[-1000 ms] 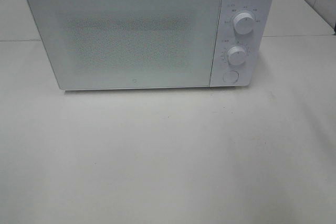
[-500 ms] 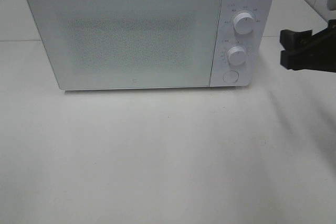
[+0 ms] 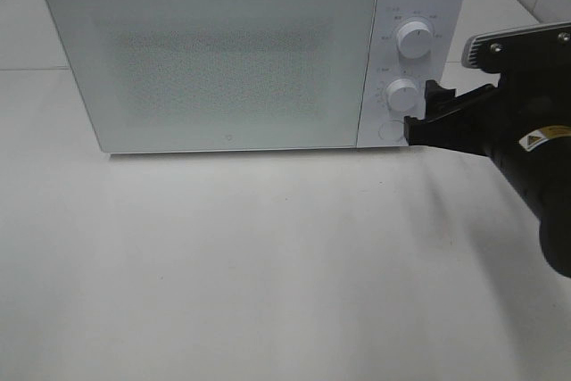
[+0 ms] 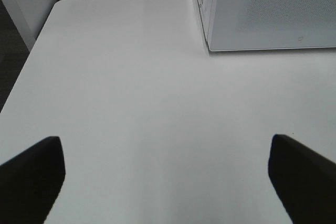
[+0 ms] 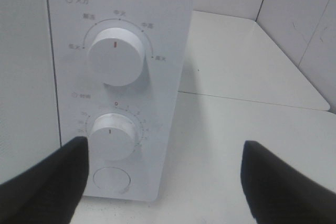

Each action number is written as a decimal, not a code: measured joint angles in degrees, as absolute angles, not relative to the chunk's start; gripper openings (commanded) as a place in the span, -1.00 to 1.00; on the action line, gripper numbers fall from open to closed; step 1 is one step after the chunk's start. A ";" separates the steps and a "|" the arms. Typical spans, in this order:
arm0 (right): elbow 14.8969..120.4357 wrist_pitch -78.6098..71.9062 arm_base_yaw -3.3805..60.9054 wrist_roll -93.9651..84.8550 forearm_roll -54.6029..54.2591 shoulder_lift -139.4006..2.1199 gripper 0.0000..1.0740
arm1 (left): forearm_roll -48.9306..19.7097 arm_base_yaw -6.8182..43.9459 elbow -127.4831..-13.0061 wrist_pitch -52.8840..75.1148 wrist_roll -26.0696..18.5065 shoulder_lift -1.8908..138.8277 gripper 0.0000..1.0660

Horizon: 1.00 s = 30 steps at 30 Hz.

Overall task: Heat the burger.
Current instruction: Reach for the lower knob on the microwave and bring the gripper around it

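The burger is out of view in every frame. The white microwave (image 3: 214, 60) stands at the back of the table with its door shut; its frosted window shows nothing inside. My right gripper (image 3: 421, 113) is open and empty, just right of the control panel, level with the lower knob (image 3: 402, 95) and the round button (image 3: 391, 130). In the right wrist view the gripper (image 5: 163, 182) faces the panel, with the upper knob (image 5: 116, 56), lower knob (image 5: 111, 135) and button (image 5: 111, 180) close ahead. My left gripper (image 4: 168, 182) is open and empty above bare table.
The white table (image 3: 268, 265) spreads in front of the microwave. In the left wrist view the microwave's corner (image 4: 273, 14) lies ahead, and the table's edge (image 4: 31, 51) drops off to a dark floor. A tiled wall (image 5: 299, 19) stands behind.
My right arm has come into view from the right and moved left, up to the microwave's control panel. The microwave has not changed.
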<state>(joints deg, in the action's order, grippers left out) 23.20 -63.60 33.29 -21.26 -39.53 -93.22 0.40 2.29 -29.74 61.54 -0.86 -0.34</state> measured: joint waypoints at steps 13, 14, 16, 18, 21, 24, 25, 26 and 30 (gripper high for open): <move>27.96 -68.93 36.61 -20.45 -40.51 -103.48 0.41 | 0.40 2.29 -29.74 61.54 -0.86 -0.34 0.84; 28.53 -68.93 36.61 -20.40 -40.57 -103.93 0.41 | 0.40 2.29 -29.74 61.54 -0.86 -0.34 0.84; 29.79 -68.98 36.61 -20.17 -40.62 -104.79 0.41 | 0.40 2.29 -29.74 61.54 -0.86 -0.34 0.84; 30.48 -68.98 36.61 -20.11 -40.62 -105.37 0.41 | 0.40 2.29 -29.74 61.54 -0.86 -0.34 0.84; 33.06 -69.04 36.61 -20.05 -40.62 -108.12 0.41 | 0.40 2.29 -29.74 61.54 -0.86 -0.34 0.84; 35.07 -69.04 36.38 -19.19 -40.57 -110.24 0.41 | 0.40 2.29 -29.74 61.54 -0.86 -0.34 0.84; 36.15 -69.04 35.81 -18.39 -40.11 -111.38 0.41 | 0.40 2.29 -29.74 61.54 -0.86 -0.34 0.84; 36.15 -69.04 35.81 -18.39 -40.11 -111.38 0.41 | 0.40 2.29 -29.74 61.54 -0.86 -0.34 0.84; 38.45 -69.04 33.98 -16.73 -39.36 -113.39 0.41 | 0.40 2.29 -29.74 61.54 -0.86 -0.34 0.84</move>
<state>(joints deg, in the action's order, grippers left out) 38.45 -69.04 33.98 -16.73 -39.36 -113.39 0.40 2.29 -29.74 61.54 -0.86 -0.34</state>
